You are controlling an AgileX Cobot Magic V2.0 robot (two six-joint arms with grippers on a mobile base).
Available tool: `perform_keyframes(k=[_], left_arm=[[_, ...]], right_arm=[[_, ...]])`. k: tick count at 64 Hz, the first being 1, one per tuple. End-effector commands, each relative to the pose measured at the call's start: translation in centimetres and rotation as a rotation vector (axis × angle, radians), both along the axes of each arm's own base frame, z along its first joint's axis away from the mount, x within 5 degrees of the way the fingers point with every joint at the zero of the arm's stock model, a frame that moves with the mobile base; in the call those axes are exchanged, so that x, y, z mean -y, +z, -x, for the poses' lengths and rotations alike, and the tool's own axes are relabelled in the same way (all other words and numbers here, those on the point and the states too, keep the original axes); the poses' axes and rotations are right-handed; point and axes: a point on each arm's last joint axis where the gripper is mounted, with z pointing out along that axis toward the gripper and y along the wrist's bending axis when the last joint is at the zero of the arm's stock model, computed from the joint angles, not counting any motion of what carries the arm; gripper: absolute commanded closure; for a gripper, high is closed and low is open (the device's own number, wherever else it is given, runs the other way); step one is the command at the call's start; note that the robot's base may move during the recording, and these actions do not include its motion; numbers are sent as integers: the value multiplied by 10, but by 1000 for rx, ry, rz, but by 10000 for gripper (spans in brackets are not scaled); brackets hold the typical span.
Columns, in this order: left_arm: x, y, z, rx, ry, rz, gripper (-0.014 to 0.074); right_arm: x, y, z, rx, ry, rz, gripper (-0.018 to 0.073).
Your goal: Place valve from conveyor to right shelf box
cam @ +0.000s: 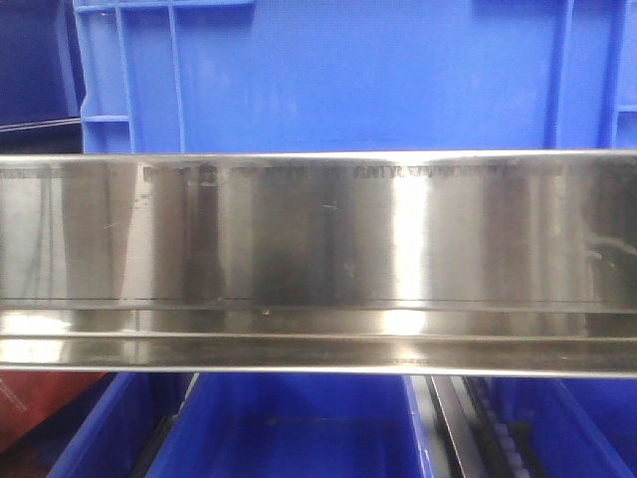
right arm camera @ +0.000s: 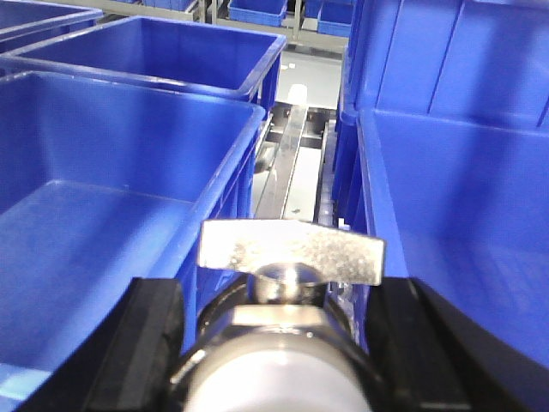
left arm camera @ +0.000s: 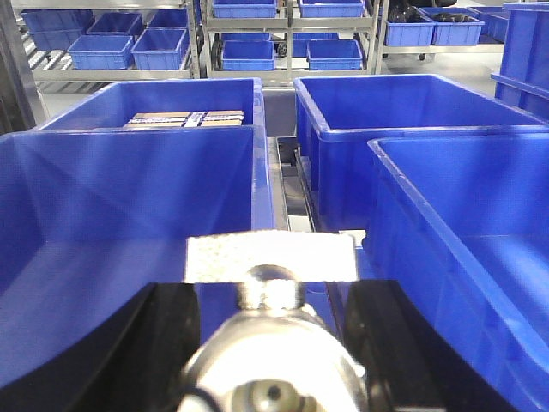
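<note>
In the left wrist view, my left gripper (left arm camera: pixel 273 348) is shut on a silver valve (left arm camera: pixel 270 365). The valve's flat lever (left arm camera: pixel 271 257) points forward between the black fingers (left arm camera: pixel 129 343). It hangs over the gap between a blue box (left arm camera: pixel 129 223) on the left and another blue box (left arm camera: pixel 467 249) on the right. In the right wrist view, my right gripper (right arm camera: pixel 283 352) is shut on a second valve (right arm camera: pixel 283 369) with a white cap, its lever (right arm camera: pixel 292 251) forward. This one is above the gap between two blue boxes (right arm camera: pixel 111 206) (right arm camera: pixel 455 197). The shelf rail (cam: pixel 318 249) fills the front view. The conveyor is out of view.
Blue crates stand above (cam: pixel 348 75) and below (cam: pixel 299 428) the steel rail. A far box (left arm camera: pixel 184 118) holds tan flat packs. Steel roller rails (right arm camera: pixel 287 163) run between the boxes. More racks with blue bins (left arm camera: pixel 257 43) stand in the background.
</note>
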Motion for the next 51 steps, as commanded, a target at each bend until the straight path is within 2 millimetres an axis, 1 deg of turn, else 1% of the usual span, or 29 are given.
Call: perform_keyframes(k=[1,10,14,19,22,25,27,28,29,30,31,32,34,35,36,39,42,43,46,50,51], left_arm=[[1,8,2,75,-9,16,708],[1,11,1,104,-9,14,708],[3,15,-4,103,-25,15,708],[11,22,-15,80,-85,1,708],[18,29,-21,79,-131,-18,708],[26,35,-32,70,-171,-39,708],[33,44,-37,81,-206,-45,708],[36,48,-42,84,-218,-50,708],[40,51,-44,88,-239,-49,708],[44,54,-48,88,-252,-48,708],[47,57,-51,91,-264,-47,708],[51,58,-58,83,-276,-48,708],[58,63,-65,82,-297,-47,708],[62,66,-70,78,-311,-47,708],[66,68,-74,75,-320,-47,708],[77,76,-86,63,-349,-46,708],[87,78,-97,36,-372,-48,708],[92,75,-105,15,-379,-50,708],[102,77,-116,-6,-401,-47,708],[118,73,-131,-51,-428,-51,708],[123,69,-139,-71,-433,-56,708]], right_arm=[[1,12,3,107,-11,-3,713],[1,13,3,117,-10,-8,713],[1,18,4,130,-9,-12,713],[-2,28,-1,140,9,-18,713],[-5,34,-8,135,28,-18,713],[-8,44,-13,143,51,-20,713],[-12,47,-19,131,70,-19,713],[-15,54,-21,137,89,-20,713],[-17,55,-26,124,99,-18,713],[-18,59,-26,135,104,-20,713],[-21,60,-31,119,119,-18,713],[-22,63,-31,126,124,-19,713],[-27,69,-38,121,147,-18,713],[-31,68,-41,111,160,-17,713],[-33,73,-45,116,170,-18,713],[-42,75,-55,100,202,-16,713],[-49,79,-63,90,228,-15,713],[-51,79,-66,85,235,-13,713],[-61,77,-77,56,262,-7,713],[-71,76,-88,30,290,-1,713],[-74,75,-90,19,300,2,713]])
